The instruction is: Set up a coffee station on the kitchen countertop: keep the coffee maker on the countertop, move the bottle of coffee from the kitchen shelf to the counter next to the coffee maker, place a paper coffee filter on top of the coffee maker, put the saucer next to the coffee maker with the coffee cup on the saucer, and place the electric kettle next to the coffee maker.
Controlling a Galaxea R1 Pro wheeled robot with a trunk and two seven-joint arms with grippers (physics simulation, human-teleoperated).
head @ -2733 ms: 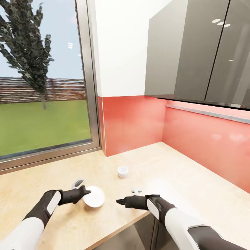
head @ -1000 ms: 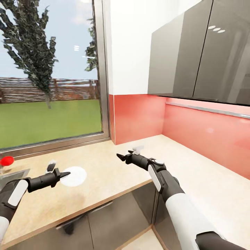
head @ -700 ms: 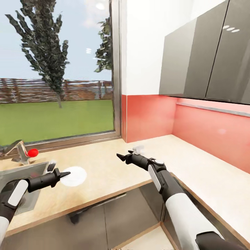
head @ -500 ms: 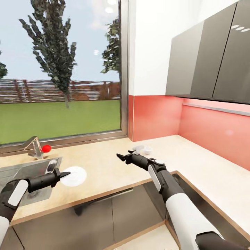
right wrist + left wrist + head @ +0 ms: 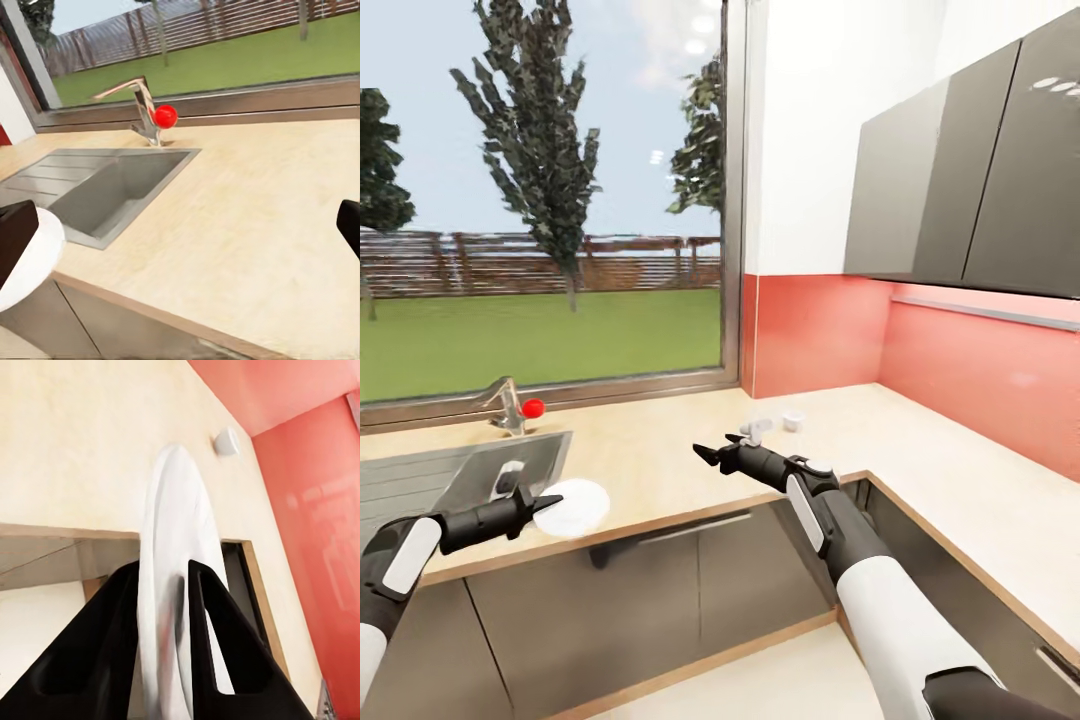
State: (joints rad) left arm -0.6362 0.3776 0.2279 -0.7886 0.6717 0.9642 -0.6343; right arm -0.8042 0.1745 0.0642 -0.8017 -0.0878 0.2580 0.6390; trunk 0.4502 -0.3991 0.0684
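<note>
Corner kitchen desk, sink by window. My left pincer pinches saucer edge, off desk. Right pincer empty, can't tell its spread. Cup near corner. Coffee maker unseen; nothing placed yet, I judge.

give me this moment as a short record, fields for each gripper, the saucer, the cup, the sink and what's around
left gripper: shut on the saucer, held out over the counter's front edge
saucer: white, pinched at its rim between the fingers, off the countertop
right gripper: empty, raised above the countertop; jaw state unclear
coffee cup: small, white, standing on the counter near the red corner wall
sink: steel, set in the counter under the window
faucet: with a red knob, behind the sink
</note>
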